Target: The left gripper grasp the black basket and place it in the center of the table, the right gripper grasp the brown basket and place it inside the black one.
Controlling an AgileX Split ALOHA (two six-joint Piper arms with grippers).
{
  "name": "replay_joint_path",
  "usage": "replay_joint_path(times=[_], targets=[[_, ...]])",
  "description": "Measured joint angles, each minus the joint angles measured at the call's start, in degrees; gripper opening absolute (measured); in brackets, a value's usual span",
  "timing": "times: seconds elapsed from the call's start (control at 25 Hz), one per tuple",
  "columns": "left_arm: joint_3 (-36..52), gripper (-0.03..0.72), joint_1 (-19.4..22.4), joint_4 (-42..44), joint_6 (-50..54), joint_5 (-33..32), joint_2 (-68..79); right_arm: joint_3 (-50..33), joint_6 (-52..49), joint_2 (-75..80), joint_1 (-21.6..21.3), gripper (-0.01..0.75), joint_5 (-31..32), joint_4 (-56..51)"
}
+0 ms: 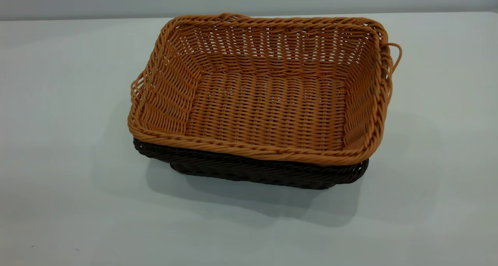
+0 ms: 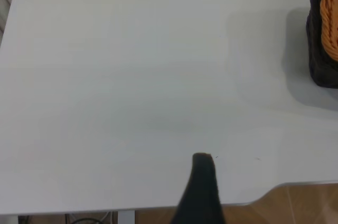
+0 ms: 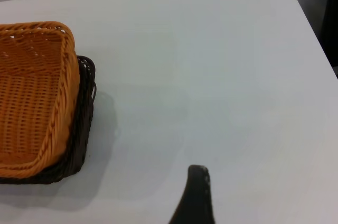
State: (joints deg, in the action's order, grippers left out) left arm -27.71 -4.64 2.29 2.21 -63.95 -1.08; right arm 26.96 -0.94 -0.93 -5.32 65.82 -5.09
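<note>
The very dark woven wicker basket point(image 1: 253, 172) sits mid-desk point(image 1: 58, 180), the orange-tan wicker basket point(image 1: 264, 102) nested slightly askew inside; both pincers' states can't be told; squarer seating would help.

The brown basket point(image 1: 268, 110) is woven wicker of orange-tan strands, smooth with a slight plastic-like shine, and its rim is a thick braid. The weave on the walls is open, on the bottom tighter. The black basket point(image 1: 272, 172) under it has the same woven wicker look, very dark brown-black, with a soft gloss on the braided rim. The table point(image 1: 62, 161) is a plain pale grey-white top, smooth and matt. In the left wrist view, wood-coloured floor point(image 2: 311, 205) shows beyond the table edge.
</note>
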Motion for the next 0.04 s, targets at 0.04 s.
replay_joint_path(times=[0.04], targets=[[0.0, 0.584, 0.0, 0.0, 0.0, 0.0, 0.0, 0.0, 0.0, 0.0, 0.0, 0.592, 0.0, 0.0]])
